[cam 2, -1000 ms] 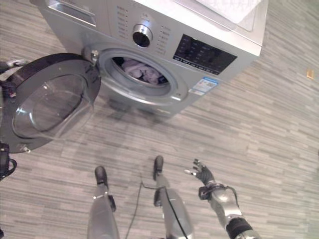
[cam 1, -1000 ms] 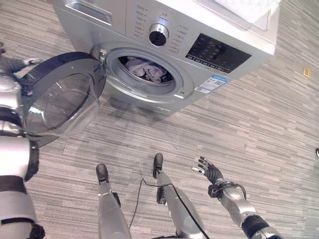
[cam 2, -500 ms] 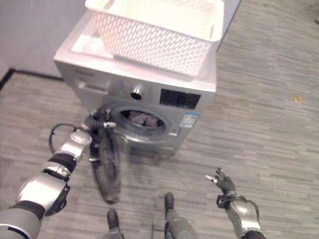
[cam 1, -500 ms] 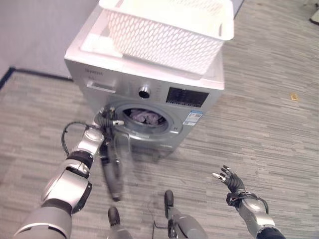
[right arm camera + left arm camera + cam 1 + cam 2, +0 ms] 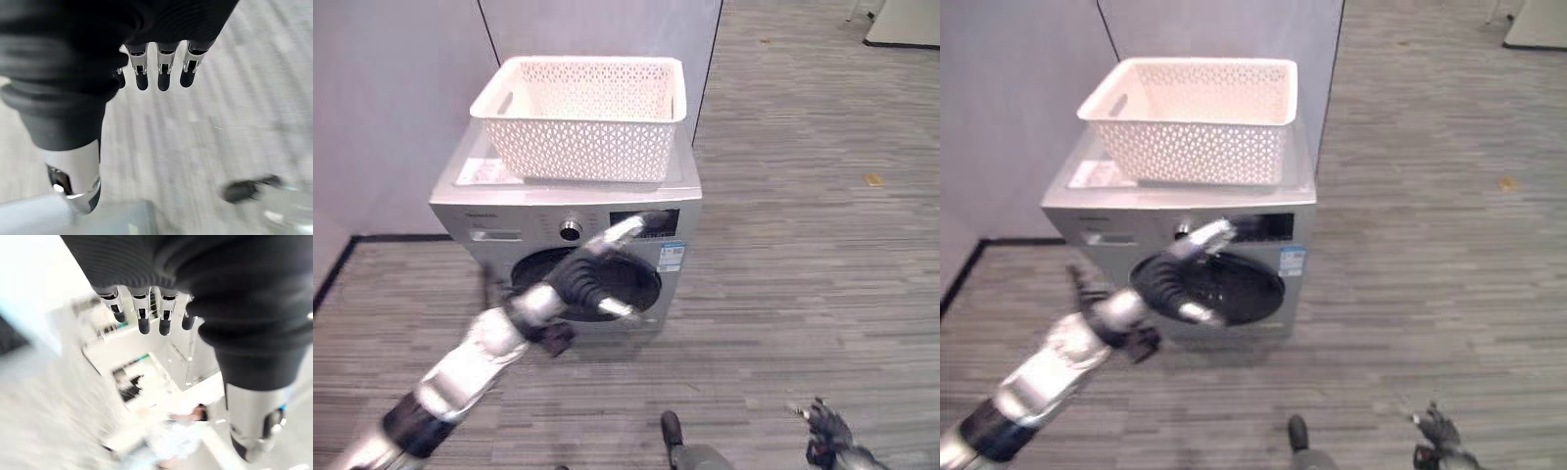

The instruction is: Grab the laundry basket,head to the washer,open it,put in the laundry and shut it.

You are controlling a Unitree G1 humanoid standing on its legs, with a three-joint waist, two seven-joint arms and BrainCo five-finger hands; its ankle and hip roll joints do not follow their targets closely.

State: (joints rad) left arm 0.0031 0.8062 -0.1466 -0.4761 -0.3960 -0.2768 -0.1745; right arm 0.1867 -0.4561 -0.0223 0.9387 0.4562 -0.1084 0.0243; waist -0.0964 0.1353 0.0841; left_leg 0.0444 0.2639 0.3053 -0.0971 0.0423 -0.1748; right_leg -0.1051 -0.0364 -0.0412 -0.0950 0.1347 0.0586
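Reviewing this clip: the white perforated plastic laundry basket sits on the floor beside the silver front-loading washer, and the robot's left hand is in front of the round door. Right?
Not quite. The white perforated plastic laundry basket sits on top of the silver front-loading washer, not on the floor, as the left eye view shows. The left hand is indeed in front of the round door.

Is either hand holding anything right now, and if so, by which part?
Nothing is held. The left hand is open in front of the washer, and the right hand hangs open over the floor.
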